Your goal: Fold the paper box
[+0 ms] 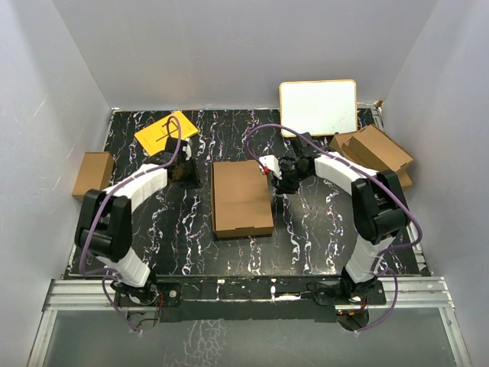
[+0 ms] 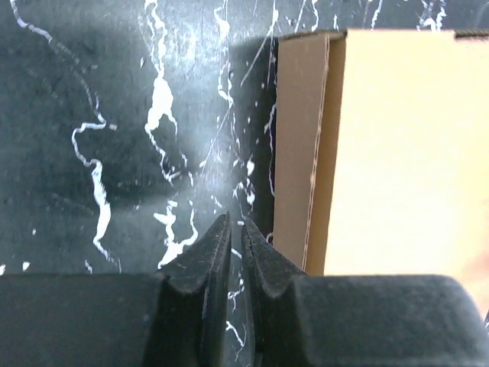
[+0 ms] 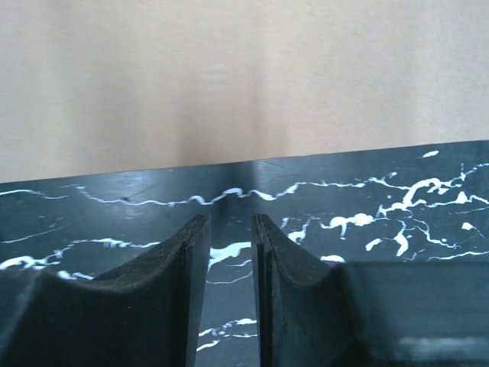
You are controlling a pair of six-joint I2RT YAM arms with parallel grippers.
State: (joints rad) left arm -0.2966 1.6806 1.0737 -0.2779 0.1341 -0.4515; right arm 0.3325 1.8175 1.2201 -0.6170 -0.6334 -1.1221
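Your plain brown corrugated paper box (image 1: 243, 197) lies in the middle of the black marbled table (image 1: 168, 229) and looks closed. Both pincers are empty: the left gripper (image 2: 237, 223) is barely parted just left of the box, and the right gripper (image 3: 231, 218) is slightly open at its right edge. Push both sides in evenly so it stays square.

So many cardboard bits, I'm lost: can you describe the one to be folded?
Look at the middle of the black marbled table. The paper box lies flat there alone, far larger than the small brown box at the left edge.
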